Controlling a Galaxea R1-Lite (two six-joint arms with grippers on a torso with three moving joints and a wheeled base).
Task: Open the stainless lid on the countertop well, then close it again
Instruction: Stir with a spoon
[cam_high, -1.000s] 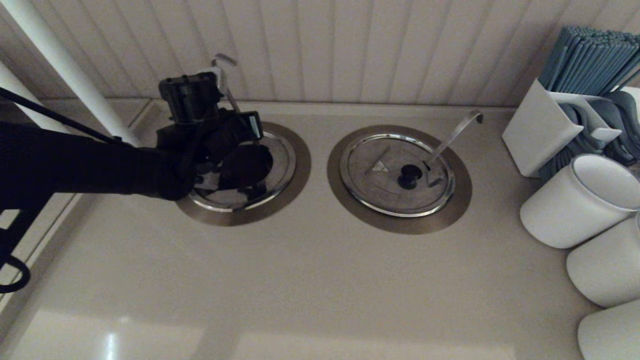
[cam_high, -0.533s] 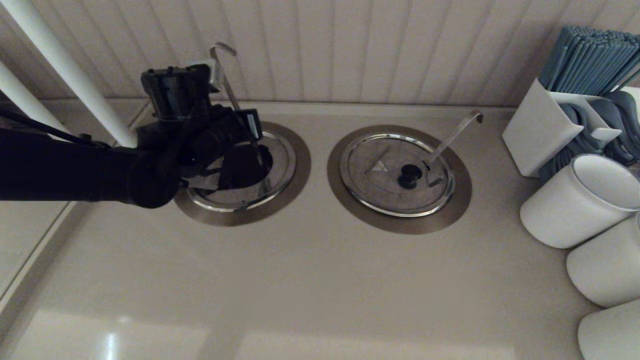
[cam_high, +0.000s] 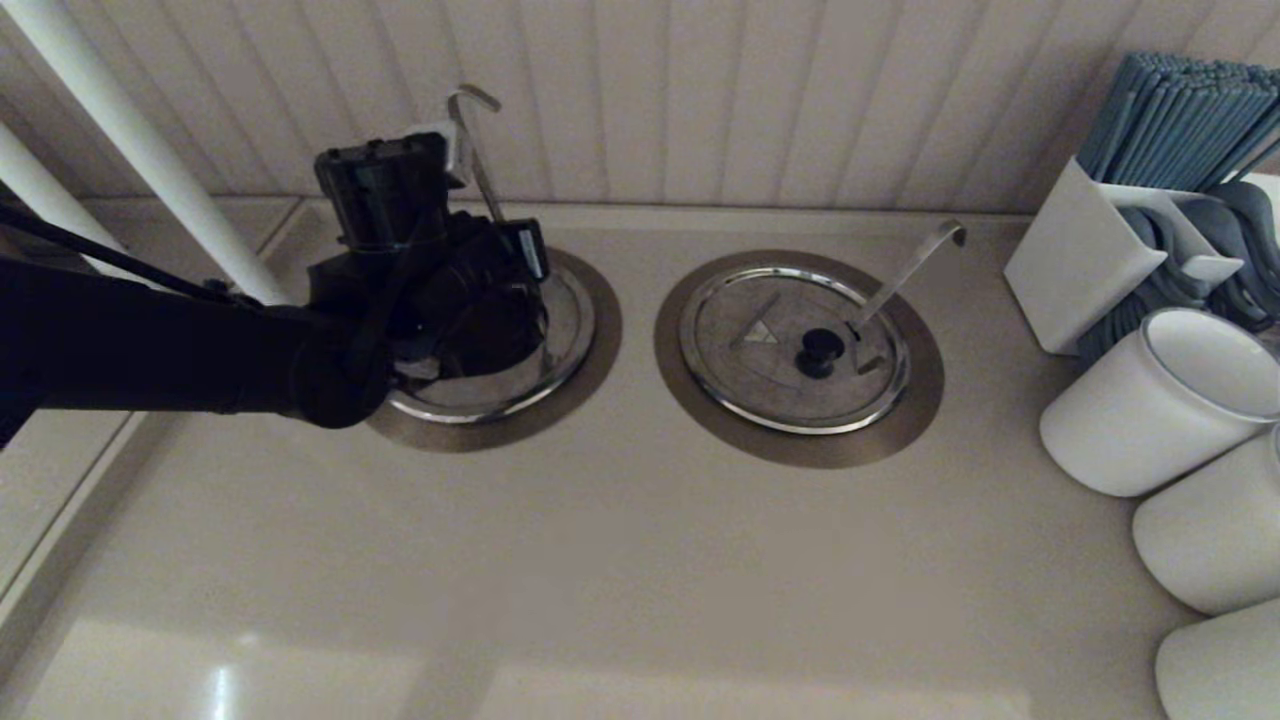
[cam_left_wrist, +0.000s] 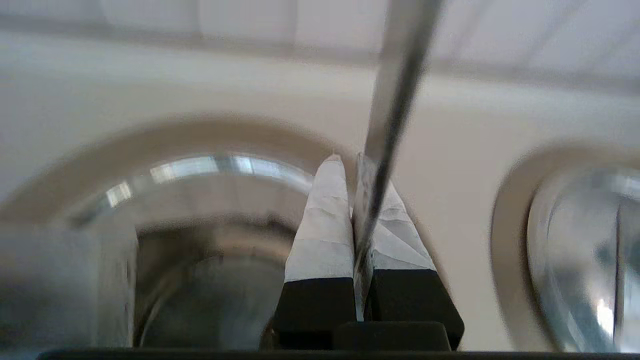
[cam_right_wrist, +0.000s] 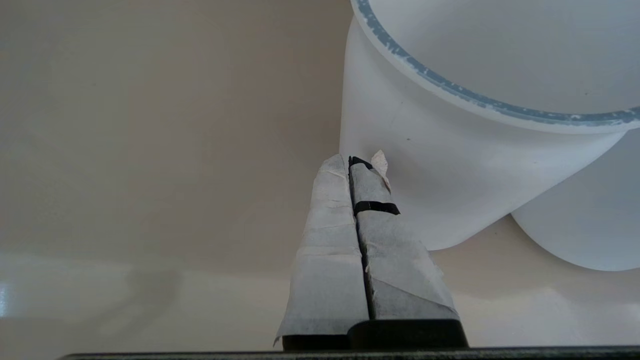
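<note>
A: Where's the lid (cam_high: 490, 395) rn?
B: Back-left of the tabletop (cam_high: 640, 560), sat in its well (cam_high: 592, 360). Most of it's under the arm. Only the near part shows, lying flat.
A: And the left gripper (cam_left_wrist: 356, 165)?
B: Right over the well, fingers pressed together on a thin steel strip. Looks like the ladle handle (cam_high: 478, 140) to me, not the knob. Can't see the knob at all.
A: So what goes wrong?
B: Few things, imo. If it's the handle it's pinching, any pull drags the ladle, not the lid. The handle runs through the lid's notch, so tilting it could lever the lid crooked or jam it on the rim.
A: Slip?
B: Yep, smooth steel w/ a narrow pinch. If it slides out, whatever's raised drops back w/ a clang. The wrist cam shows dark inside the well, so I reckon it's partly open, and a dropped half could land skewed.
A: Other side?
B: The twin lid (cam_high: 770, 370) is well apart and shut, no worry there. The right gripper (cam_right_wrist: 357, 165) is parked, fingers together, just beside a white tub (cam_right_wrist: 450, 190). Only a bump risk if that arm swings.
A: Biggest one?
B: Ladle lifted instead of lid. Then the closing step has nothing to close.
</note>
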